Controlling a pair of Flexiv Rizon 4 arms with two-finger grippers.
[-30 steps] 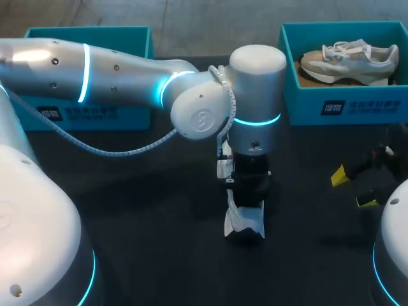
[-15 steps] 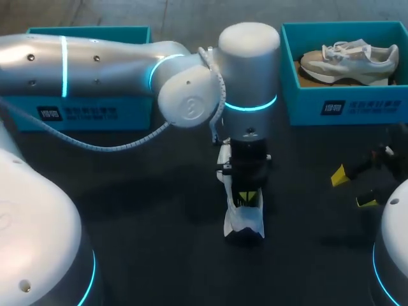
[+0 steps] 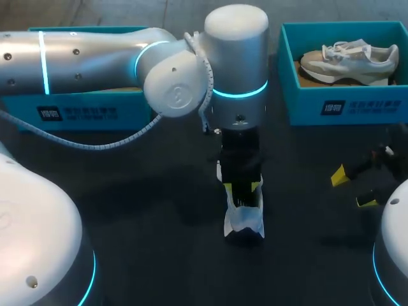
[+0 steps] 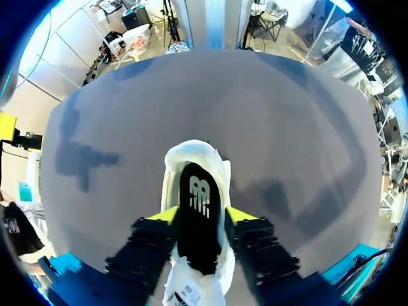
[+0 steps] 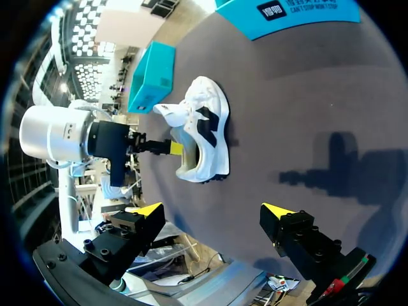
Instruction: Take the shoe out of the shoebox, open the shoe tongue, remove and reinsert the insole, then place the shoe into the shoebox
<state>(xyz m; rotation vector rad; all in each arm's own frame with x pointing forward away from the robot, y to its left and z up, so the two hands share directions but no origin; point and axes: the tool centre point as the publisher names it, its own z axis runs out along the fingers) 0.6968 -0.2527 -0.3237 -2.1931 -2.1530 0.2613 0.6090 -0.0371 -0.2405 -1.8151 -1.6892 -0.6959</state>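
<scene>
White sneaker (image 5: 207,127) stood on matte dark table (image 3: 127,210), flat black insole (image 4: 199,191) lying inside sneaker under left gripper (image 4: 201,215), right gripper (image 5: 213,210) fingers spread, held well apart from sneaker.

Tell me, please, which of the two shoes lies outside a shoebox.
The white shoe on the black table, its black insole inside it; the grey sneaker lies in the right teal shoebox.

White shoe (image 3: 243,220) stands upright on the bench (image 3: 159,204), lower centre. A black insole (image 4: 199,210) lies inside it. Teal shoebox (image 3: 89,111) upper left.
</scene>
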